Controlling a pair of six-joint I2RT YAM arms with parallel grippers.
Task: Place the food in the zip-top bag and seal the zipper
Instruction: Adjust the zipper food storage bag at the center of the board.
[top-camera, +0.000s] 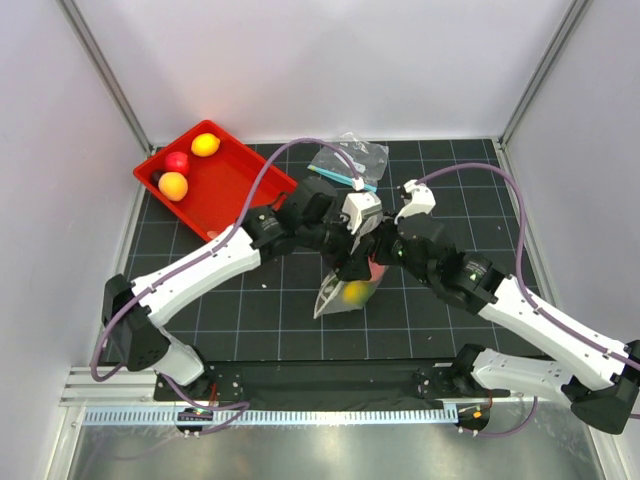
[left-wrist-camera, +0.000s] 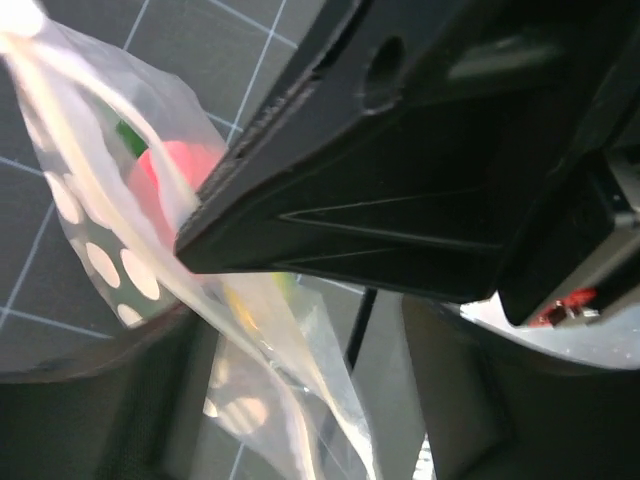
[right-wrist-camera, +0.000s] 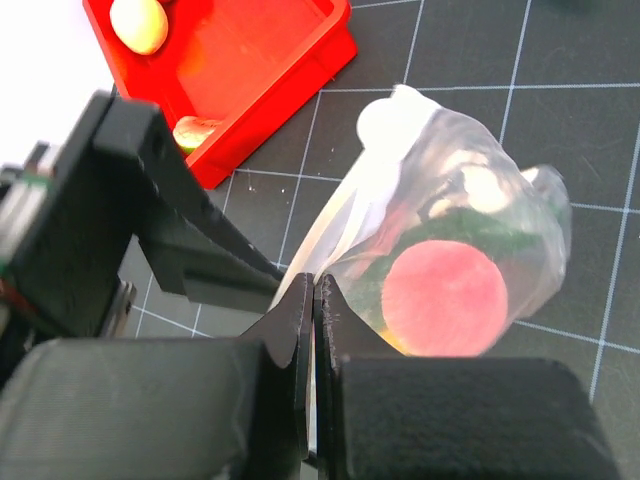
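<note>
Your black gridded table mat (top-camera: 250, 320) carries everything, and both arms reach in from the near edge and meet over its middle, elbows out to either side.

Your right arm comes in from the near right with its wrist bent down. The right gripper (right-wrist-camera: 315, 300) is clamped tight, fingers pressed flat together, with the film of the zip-top bag (top-camera: 340, 297) pinched between them at its rim.

Your left arm stretches from the near left and drops steeply beside it. The left gripper (top-camera: 348, 262) is released. In its wrist view the two fingers stand apart at the bottom of the frame, and the bag's film hangs loose in the gap, gripped by neither. The right gripper's black body fills the upper part of that view, very close.

The red tray (top-camera: 240, 185) sits at the far left of the mat. The dotted bag lies at the centre, just near of both grippers, with its mouth lifted toward them. A smaller clear pouch with a teal strip (top-camera: 350, 160) lies at the far middle.

Inside the bag you have a pink peach (right-wrist-camera: 445, 295) with its green leaf (right-wrist-camera: 480, 235), and a yellow piece (top-camera: 355, 292). Five pieces lie in the tray: yellow (top-camera: 205, 144), red (top-camera: 177, 161) and orange (top-camera: 172, 186) ones, a dark one at the left corner, and another at the near edge.

The zipper (left-wrist-camera: 70, 80) is unsealed, its pale strips parted.
</note>
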